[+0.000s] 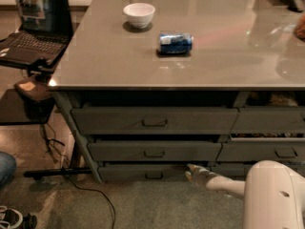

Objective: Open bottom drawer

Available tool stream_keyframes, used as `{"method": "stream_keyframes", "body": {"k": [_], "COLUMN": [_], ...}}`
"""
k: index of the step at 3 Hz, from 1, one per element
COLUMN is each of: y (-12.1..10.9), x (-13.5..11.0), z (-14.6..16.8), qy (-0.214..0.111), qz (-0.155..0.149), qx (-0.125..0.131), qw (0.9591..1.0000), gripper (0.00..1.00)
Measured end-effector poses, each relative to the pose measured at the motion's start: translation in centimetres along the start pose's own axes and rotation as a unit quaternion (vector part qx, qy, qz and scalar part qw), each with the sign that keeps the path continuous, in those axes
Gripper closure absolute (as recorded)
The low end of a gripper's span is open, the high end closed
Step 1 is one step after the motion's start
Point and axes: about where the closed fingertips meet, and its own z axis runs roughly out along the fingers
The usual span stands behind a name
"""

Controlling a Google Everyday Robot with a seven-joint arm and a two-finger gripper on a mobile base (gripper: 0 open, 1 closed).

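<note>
You look down on a broad grey tabletop (228, 61) that fills the upper frame. A white bowl (139, 14) stands near its top centre, and a blue can (175, 42) lies on its side just below and right of it, apart from it. An open laptop (35, 25) sits off the tabletop at upper left.

Below the edge, three wide drawers stack up. The bottom drawer (128, 171) is the shallowest, at lower centre just above the carpet (157, 206), with its small pull (154, 176) mid-front.

Your claw (194, 172) sits low at that drawer's right end, right of the pull and apart from it. It is shut, but you cannot tell whether it touches the front. Its white arm (226, 185) runs back to the lower right corner.
</note>
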Motion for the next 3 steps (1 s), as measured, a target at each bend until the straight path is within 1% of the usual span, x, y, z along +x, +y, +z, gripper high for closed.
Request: {"method": "stream_keyframes", "body": {"k": [1,2,3], "y": [1.11,1.12,1.12], "x": [0.44,0.44,0.44], "z": [-1.96,-1.95,-1.95], "qy": [0.018,0.018,0.018], "qz": [0.000,0.000,0.000], "qx": [-0.011,-0.011,-0.011], "qw": [0.9998,0.9998,0.9998], "gripper": [1.00,1.00,0.81]}}
